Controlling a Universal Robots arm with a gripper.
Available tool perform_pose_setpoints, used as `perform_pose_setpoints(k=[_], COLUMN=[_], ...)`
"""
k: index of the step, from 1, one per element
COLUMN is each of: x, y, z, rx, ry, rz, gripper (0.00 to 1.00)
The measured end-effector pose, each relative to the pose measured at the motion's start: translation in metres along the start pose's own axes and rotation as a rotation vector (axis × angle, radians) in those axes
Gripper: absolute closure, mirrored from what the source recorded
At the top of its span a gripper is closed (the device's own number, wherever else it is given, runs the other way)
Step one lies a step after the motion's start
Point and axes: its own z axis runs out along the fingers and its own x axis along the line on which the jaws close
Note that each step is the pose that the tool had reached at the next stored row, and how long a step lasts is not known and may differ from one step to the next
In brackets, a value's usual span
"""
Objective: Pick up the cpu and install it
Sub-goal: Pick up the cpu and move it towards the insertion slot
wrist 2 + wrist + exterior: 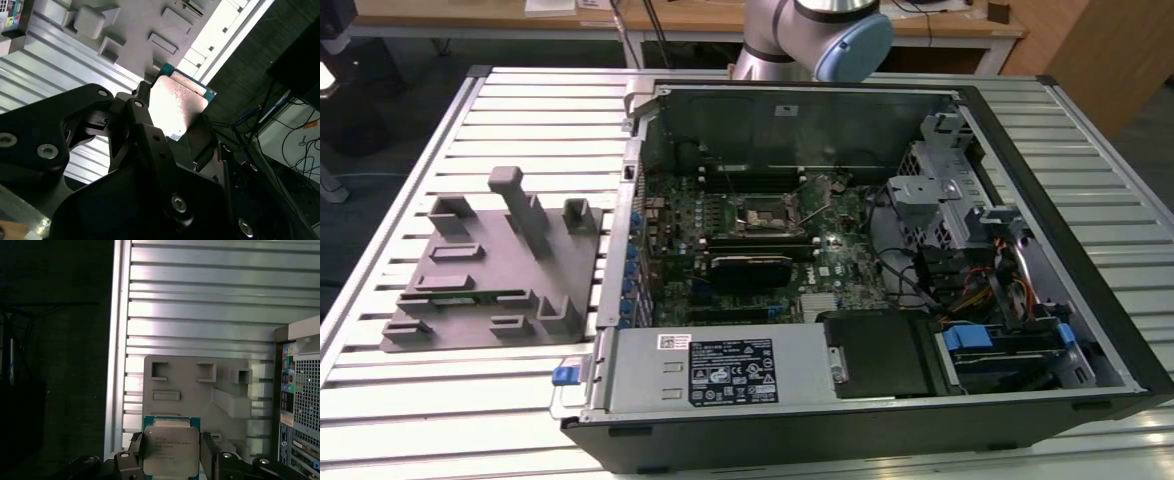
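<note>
- At the exterior view's left, the grey plastic block [487, 265] lies on the slatted metal table [400, 400]. It is matte and moulded, with upright posts and shallow rectangular pockets.
- In the first wrist view my gripper [172, 462] is clenched on the cpu [171, 447], with black fingers [206, 452] pinching two opposite edges. The chip hangs in the air, apart from the block and the ribbed table behind it.
- The cpu is a thin square with a dull silvery lid, faintly marked, on a green rim. I judge it hard and slick, so my hold should sit on the edges only, even and gentle. The chip should ride level and its underside should touch nothing.
- Further right in the exterior view, the open black case [1107, 300] holds the green motherboard [670, 235]. Its square metal-framed socket [765, 212] sits near the middle; I cannot tell whether the frame is open.
- Carrying looks like the step in hand, and I would travel slowly, without swing.
- At the far right are a bare metal drive cage [947, 190] and loose coloured cables [967, 290]. I judge both are things that could snag.
</note>
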Motion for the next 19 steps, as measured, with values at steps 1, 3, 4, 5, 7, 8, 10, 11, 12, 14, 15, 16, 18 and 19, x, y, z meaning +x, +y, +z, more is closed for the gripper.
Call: perform_pose_setpoints(k=[1, 3, 4, 5, 7, 8, 10, 11, 12, 14, 15, 16, 18, 19], x=[0.0000, 0.0001, 0.0001, 0.0001, 0.0001, 0.0001, 0.0001, 0.0000, -0.0005, -0.0026, -0.0041, -0.0052, -0.0074, -0.0083], y=[0.0002, 0.0006, 0.0008, 0.0009, 0.0010, 0.0011, 0.0011, 0.0011, 0.0012, 0.0010, 0.0010, 0.0009, 0.0009, 0.0009], z=[-0.0017, -0.0052, -0.0072, -0.0091, -0.0112, -0.0112, -0.0112, -0.0113, -0.0115, -0.0113, -0.0113, -0.0113, -0.0113, -0.0113], rx=[0.0000, 0.0000, 0.0001, 0.0000, 0.0000, -0.0001, 0.0000, 0.0000, 0.0002, 0.0000, 0.0000, 0.0001, 0.0000, 0.0000], ry=[0.0001, -0.0001, -0.0001, -0.0002, -0.0003, -0.0004, -0.0003, -0.0002, 0.0001, -0.0002, -0.0002, -0.0001, -0.0002, -0.0002], rz=[0.000, 0.000, 0.000, 0.000, 0.000, 0.000, 0.000, 0.000, 0.000, 0.000, 0.000, 0.000, 0.000, 0.000], gripper=[0.46, 0.46, 0.46, 0.46, 0.46, 0.46, 0.46, 0.46, 0.46, 0.46, 0.46, 0.46, 0.46, 0.46])
